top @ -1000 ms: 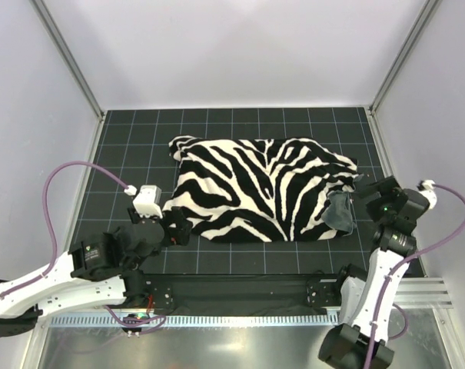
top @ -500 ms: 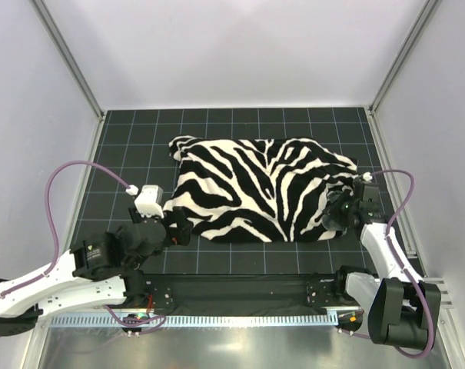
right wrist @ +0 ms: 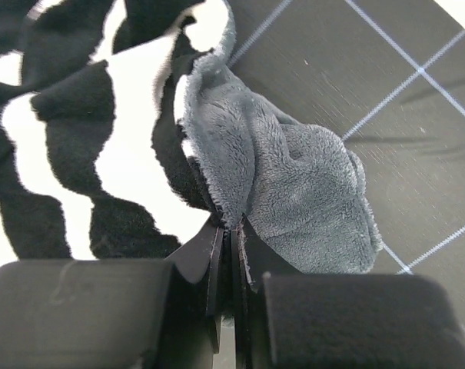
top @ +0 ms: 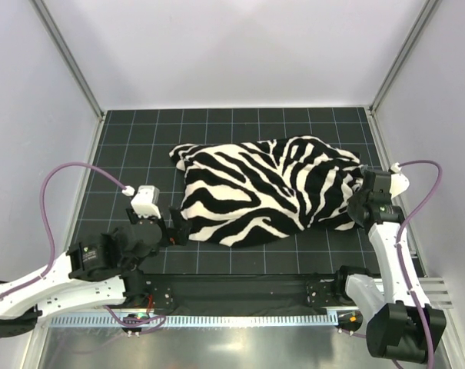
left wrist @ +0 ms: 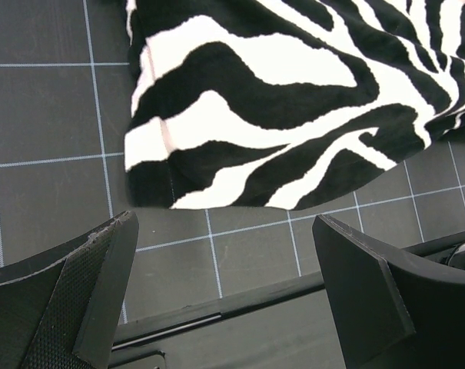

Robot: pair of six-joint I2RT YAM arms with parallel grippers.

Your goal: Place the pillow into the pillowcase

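- Right wrist view: our right hand (right wrist: 230, 254) pinches a thin fold of the pillowcase (right wrist: 286, 184), grey lining outward. We judge that a hard pull could let the plush slip free.
- Our left hand (left wrist: 217, 284) is spread wide and empty beside the near-left corner, so the case may drag across the table (top: 124, 146).
- No cream pillow shows. We cannot tell whether it is inside.
- A second ago the right hand was spread and the case lay flatter.

Site: robot lab test cell | enclosure: plain white panels (top: 240, 54) framed by aluminium posts (top: 67, 55) | counter (top: 140, 146): black mat (top: 309, 123), white grid lines | rig: two arms (top: 55, 280) bolted to black rail (top: 240, 292) at near edge, purple cables (top: 51, 207) looping | front: brushed metal sheet (top: 232, 350)
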